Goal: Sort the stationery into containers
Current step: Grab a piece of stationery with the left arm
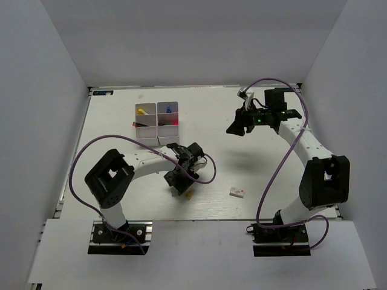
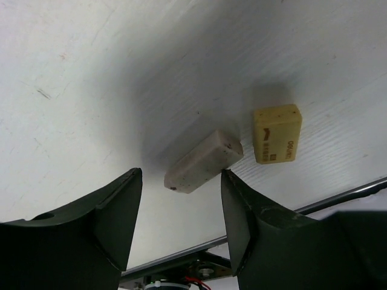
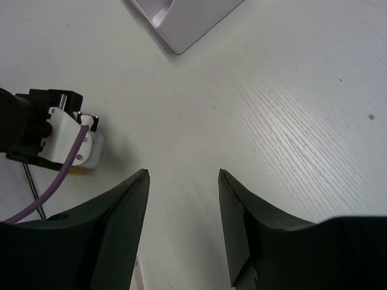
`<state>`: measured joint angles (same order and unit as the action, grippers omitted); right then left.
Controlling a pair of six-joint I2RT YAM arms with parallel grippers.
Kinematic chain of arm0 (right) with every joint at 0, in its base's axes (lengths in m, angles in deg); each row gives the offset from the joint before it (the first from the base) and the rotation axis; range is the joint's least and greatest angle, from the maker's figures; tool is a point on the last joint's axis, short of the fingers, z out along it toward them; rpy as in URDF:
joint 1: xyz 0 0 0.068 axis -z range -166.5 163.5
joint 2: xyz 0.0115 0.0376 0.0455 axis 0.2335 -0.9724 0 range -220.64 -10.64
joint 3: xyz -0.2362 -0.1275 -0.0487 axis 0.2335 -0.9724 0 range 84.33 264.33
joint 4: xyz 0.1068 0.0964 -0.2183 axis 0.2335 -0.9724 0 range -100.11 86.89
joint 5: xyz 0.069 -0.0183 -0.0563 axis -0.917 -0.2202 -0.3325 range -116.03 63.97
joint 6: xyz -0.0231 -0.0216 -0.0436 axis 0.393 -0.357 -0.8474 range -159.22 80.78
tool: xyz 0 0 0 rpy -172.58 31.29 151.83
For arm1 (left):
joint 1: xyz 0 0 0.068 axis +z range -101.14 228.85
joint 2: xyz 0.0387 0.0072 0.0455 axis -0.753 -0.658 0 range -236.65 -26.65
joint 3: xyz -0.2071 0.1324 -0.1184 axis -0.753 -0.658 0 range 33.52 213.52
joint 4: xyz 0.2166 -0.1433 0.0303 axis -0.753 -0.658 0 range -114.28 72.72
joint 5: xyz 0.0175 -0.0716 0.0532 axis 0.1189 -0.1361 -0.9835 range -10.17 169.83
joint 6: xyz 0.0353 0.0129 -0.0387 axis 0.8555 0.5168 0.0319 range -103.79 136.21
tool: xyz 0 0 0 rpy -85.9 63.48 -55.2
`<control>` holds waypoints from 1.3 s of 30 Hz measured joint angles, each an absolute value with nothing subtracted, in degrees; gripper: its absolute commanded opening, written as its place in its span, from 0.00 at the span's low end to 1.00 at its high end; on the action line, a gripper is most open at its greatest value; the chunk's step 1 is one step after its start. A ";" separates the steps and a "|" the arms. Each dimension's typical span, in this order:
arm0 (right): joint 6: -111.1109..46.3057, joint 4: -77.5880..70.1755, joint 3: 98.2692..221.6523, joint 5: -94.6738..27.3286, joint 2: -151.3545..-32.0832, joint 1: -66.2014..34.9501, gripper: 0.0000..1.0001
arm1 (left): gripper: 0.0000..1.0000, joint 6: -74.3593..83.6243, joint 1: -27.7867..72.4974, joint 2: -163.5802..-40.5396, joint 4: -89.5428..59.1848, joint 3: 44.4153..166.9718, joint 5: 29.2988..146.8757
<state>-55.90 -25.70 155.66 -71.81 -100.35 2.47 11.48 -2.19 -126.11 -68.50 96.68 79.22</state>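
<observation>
Resting on white table, tan eraser, grey walls around

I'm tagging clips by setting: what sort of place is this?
Probably a robot lab test cell: plain white walls enclose a table, two robot arms are bolted at its edge, a white organiser holds stationery.

Pretty bare setup, tbh. A white table is boxed in on three sides by plain matte panels in a pale grey-white: a back wall at 12 o'clock, a left-hand wall at 9 and a right-hand wall at 3. A white board is laid across the 6 o'clock edge. Up close, a fine wood-grain texture can be made out on the tabletop, and a metal rail is run along its edge. The scene is lit evenly, and only soft shadows are cast on the surface.
</observation>
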 measured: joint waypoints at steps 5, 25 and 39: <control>-55.66 -25.59 155.46 -73.10 -100.35 3.24 0.57 | 0.64 11.48 -3.55 -127.75 -69.20 96.68 79.01; -54.05 -25.26 151.55 -74.94 -97.55 6.52 0.60 | 0.24 11.70 -7.33 -130.38 -68.24 98.41 78.92; -53.15 -24.15 149.97 -75.33 -96.68 8.38 0.09 | 0.00 0.38 -2.78 -124.08 -59.54 101.75 73.00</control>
